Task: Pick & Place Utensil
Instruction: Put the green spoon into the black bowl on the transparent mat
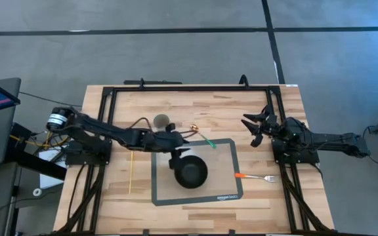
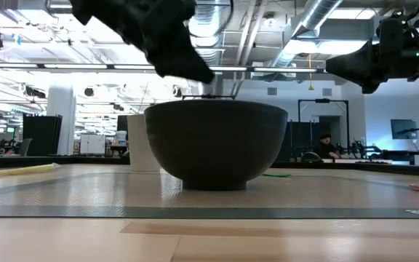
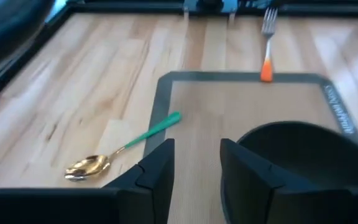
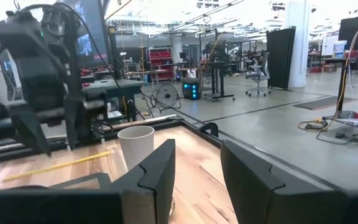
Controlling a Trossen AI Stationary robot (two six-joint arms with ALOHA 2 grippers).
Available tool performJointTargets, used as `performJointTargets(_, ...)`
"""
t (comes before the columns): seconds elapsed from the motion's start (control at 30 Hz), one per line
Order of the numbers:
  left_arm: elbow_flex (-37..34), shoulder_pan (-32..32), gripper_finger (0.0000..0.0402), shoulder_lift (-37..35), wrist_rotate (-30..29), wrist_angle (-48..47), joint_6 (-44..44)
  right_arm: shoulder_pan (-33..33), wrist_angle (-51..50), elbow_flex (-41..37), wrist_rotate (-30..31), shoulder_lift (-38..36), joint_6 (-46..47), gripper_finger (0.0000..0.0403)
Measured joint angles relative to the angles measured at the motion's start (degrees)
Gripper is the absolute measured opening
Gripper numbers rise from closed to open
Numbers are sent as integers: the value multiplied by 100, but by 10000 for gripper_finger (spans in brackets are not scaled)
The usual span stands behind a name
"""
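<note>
A spoon with a gold bowl and green handle [image 1: 203, 136] lies flat, its handle end on the grey mat's far edge; the left wrist view shows the spoon [image 3: 124, 147] too. A fork with an orange handle [image 1: 257, 177] lies across the mat's right edge. A black bowl [image 1: 190, 172] stands on the mat. My left gripper [image 1: 178, 156] hovers open over the mat, just beyond the bowl and nearer than the spoon; its fingers [image 3: 160, 171] touch nothing. My right gripper [image 1: 257, 128] waits open, raised at the table's right side.
A white paper cup [image 1: 161, 121] stands at the far side, left of the spoon. A thin yellow stick [image 1: 130, 172] lies left of the mat [image 1: 228, 196]. A black frame [image 1: 189, 87] borders the table. Bare wood shows along the near edge.
</note>
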Motion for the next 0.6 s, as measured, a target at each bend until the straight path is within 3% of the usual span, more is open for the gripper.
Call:
performJointTargets(0.3,-637,0,126,-946,-16,-31,2,141,676,3,-4,794,482,123)
performJointTargets(0.6,-979,103,126,-1239,-39,315,2,738,1597,517,56,3249,793,123)
